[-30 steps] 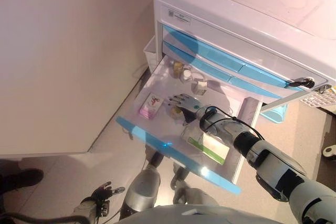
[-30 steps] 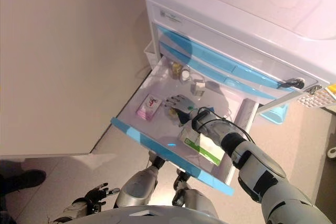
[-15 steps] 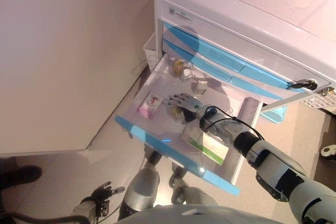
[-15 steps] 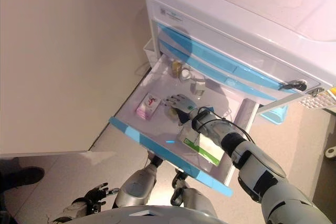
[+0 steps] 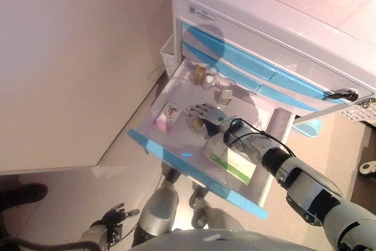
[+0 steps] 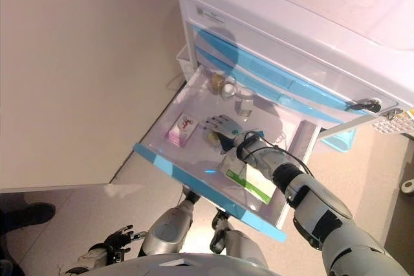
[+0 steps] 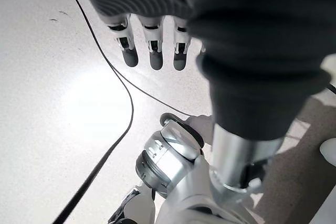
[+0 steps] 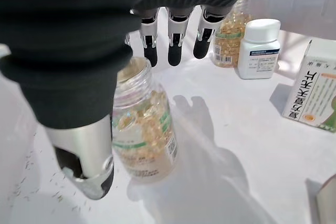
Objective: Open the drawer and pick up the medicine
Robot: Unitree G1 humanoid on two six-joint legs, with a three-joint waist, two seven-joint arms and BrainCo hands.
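The left hand (image 5: 111, 220) hangs low beside the robot, well apart from the cabinet (image 5: 282, 22), over bare floor (image 7: 63, 103); its fingers (image 7: 152, 51) are straight and spread a little, holding nothing.

The bottom drawer (image 5: 176, 160) of the cabinet stands pulled out, its blue front toward the robot. Off the fingertip side of the right hand lies a pink box (image 5: 168, 117) flat on the drawer floor, near but not touching.

The right hand (image 5: 207, 115) reaches into the drawer from the right. Its fingers (image 8: 173, 43) are nearly straight and held apart from the thumb (image 8: 86, 156); they are not closed on anything. Between fingers and thumb stands a clear bottle (image 8: 142, 129) of yellow capsules, upright on the white drawer floor, with the thumb just beside its wall; whether the thumb touches the glass cannot be told.

Past the fingertips, toward the back of the drawer, a second capsule bottle (image 8: 231, 38) and a white bottle (image 8: 257, 45) stand side by side. Further right of these is a small white carton (image 8: 311, 87), upright.

Beneath the wrist, near the drawer front, lies a green-and-white box (image 5: 230, 163).
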